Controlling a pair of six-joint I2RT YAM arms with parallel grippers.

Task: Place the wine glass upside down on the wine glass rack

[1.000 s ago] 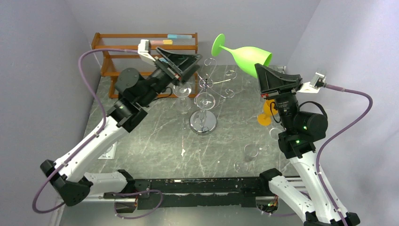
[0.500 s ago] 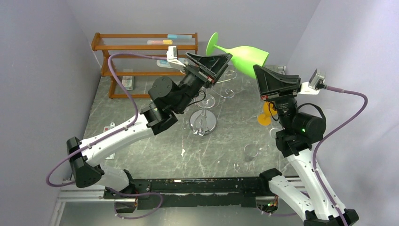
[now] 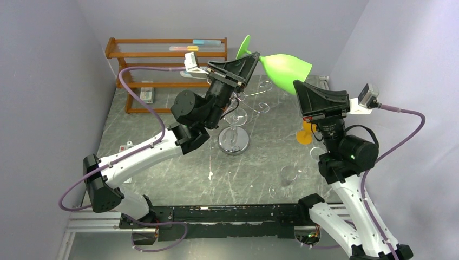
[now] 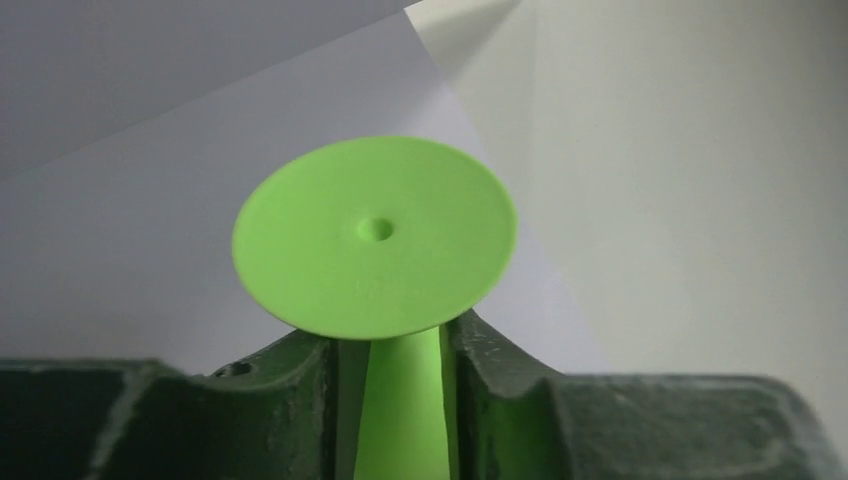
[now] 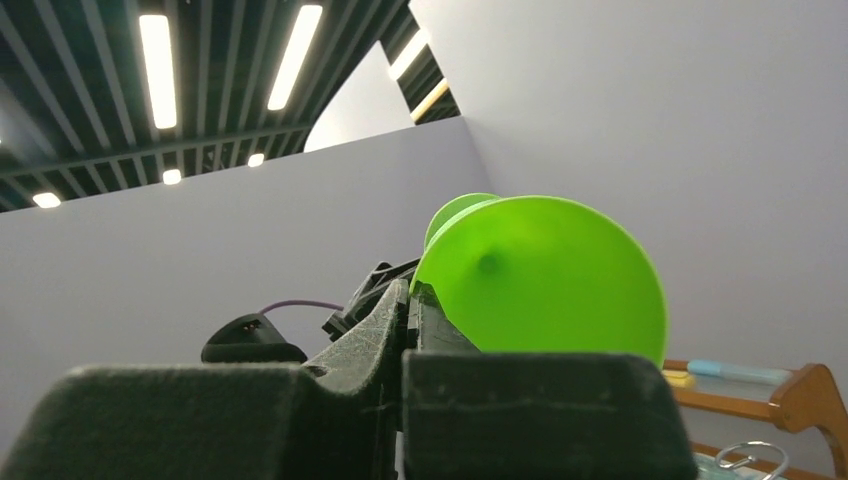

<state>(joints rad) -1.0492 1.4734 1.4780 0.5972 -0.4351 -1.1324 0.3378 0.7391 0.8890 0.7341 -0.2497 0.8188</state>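
The green wine glass (image 3: 284,66) hangs nearly level in the air above the back of the table, foot to the left. My right gripper (image 3: 296,84) is shut on the bowl's rim, and in the right wrist view the bowl (image 5: 545,275) bulges just past its pinched fingers (image 5: 412,290). My left gripper (image 3: 253,57) is still closing around the stem near the bowl. In the left wrist view the stem runs up between the fingers (image 4: 400,335) to the round foot (image 4: 375,235). The chrome wine glass rack (image 3: 234,142) stands on the table below, between the arms.
A clear glass (image 3: 234,115) hangs on the chrome rack. An orange glass (image 3: 306,132) stands beside my right arm. Clear glasses (image 3: 287,176) lie near the front right. The wooden shelf rack (image 3: 162,54) stands at the back left, close to the walls.
My left arm swung right, away from the wooden shelf rack and up to the glass, and its jaws began closing around the stem. The right gripper kept its hold; the glass tilted slightly.
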